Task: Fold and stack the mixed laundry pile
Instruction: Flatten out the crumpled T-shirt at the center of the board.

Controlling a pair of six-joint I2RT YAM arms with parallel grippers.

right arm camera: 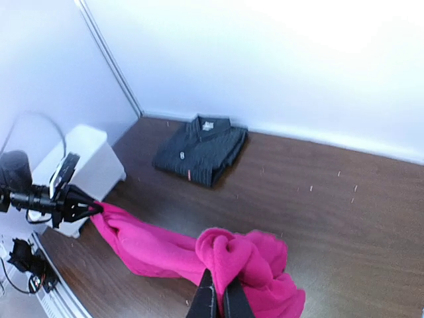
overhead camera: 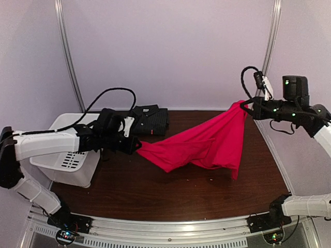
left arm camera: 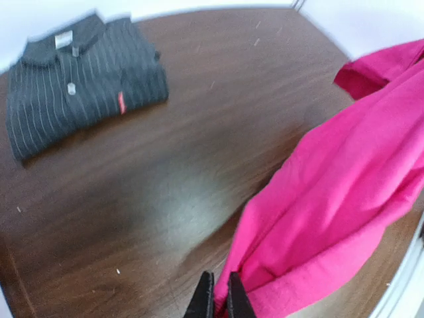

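The red T-shirt [overhead camera: 207,142] hangs stretched above the table between both arms. My left gripper [overhead camera: 137,146] is shut on its left end, a fold of cloth pinched between the black fingers [left arm camera: 204,298]. My right gripper [overhead camera: 245,105] is shut on the bunched right end, raised high; the cloth [right arm camera: 245,255] bulges above its fingers [right arm camera: 204,299]. The T-shirt [left arm camera: 338,199] fills the right of the left wrist view. The dark pinstriped shirt [overhead camera: 151,120] lies folded at the back of the table, apart from both grippers, also in the wrist views [left arm camera: 79,79] [right arm camera: 202,149].
A white slotted bin [overhead camera: 67,155] stands at the table's left edge, under my left arm, and shows in the right wrist view [right arm camera: 83,165]. The dark wooden table [overhead camera: 155,191] ends in a metal rail at the front. White walls close in the back.
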